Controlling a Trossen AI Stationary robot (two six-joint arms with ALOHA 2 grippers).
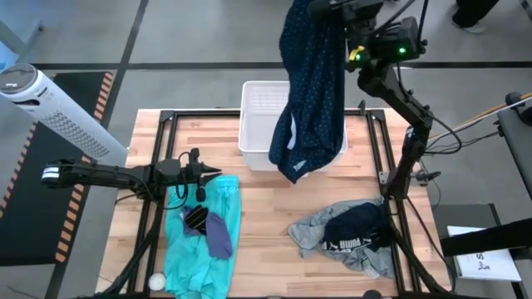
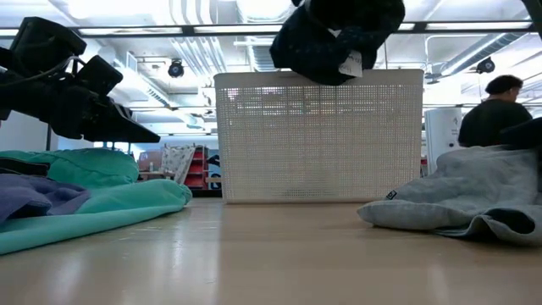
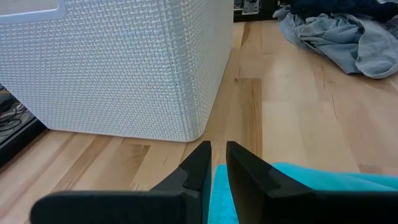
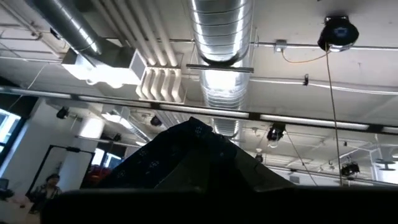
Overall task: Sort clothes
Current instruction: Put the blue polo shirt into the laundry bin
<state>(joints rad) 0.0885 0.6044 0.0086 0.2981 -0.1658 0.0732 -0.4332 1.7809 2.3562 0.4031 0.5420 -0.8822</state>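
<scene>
Navy patterned garment [image 1: 312, 91] hangs over the white basket [image 1: 259, 104], clamped in the right claw [image 1: 332, 15]; left claw [image 1: 218, 172], nearly together, hovers above the turquoise garment [image 1: 199, 249].

Industrial lab: bare ceiling ducts [image 4: 214, 56], floor hazard tape [image 1: 104, 87].

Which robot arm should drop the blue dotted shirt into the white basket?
The right one. Its gripper already holds the navy patterned garment hanging over the white basket. The left gripper sits low by the turquoise garment, jaws nearly shut and empty.
</scene>
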